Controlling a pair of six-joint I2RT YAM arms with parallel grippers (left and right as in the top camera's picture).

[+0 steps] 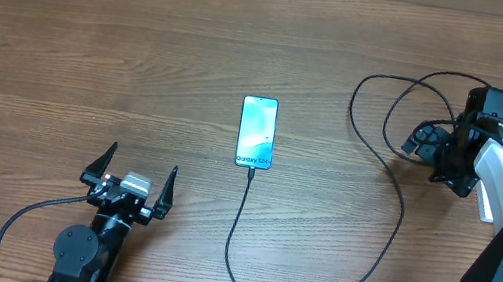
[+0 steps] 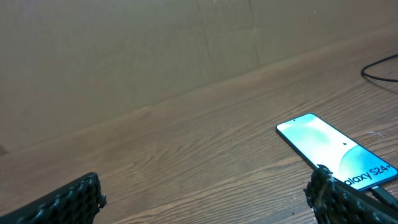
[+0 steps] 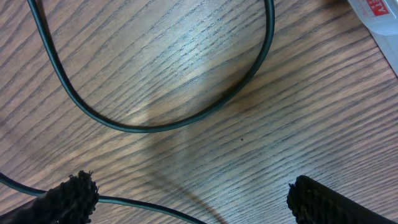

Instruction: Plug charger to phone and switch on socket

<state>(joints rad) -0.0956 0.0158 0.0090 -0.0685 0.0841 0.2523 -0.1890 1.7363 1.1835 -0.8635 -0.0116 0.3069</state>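
Counted across the overhead view from left to right: one left gripper (image 1: 143, 161), one phone (image 1: 256, 132), one charger (image 1: 398, 225), one right gripper (image 1: 422, 140) and one socket, all on or over a wooden table (image 1: 96, 35).

The left gripper sits at about 7 o'clock from the phone, well apart from it. Its two fingers are spread as wide as they go, with nothing between them and nothing touched.

The phone lies flat near the table's middle, screen up, with its dark lettering at the 6 o'clock end. The charger's thin black cable meets that end, runs down toward 6 o'clock, sweeps round to 3 o'clock, and climbs into loose loops at about 2 o'clock. Whether the tip is fully seated I cannot tell.

The right gripper hangs over those loops at about 3 o'clock from the phone. It is also fully spread, holding nothing.

The left wrist view shows the left gripper (image 2: 202, 205) with bare wood between its fingers and the phone (image 2: 336, 149) at 3 o'clock.

The right wrist view shows the right gripper (image 3: 199, 202) over a curve of the charger (image 3: 149, 126). At 1 o'clock is a white corner with red marks, the socket (image 3: 376, 12), which the overhead view shows only in part.
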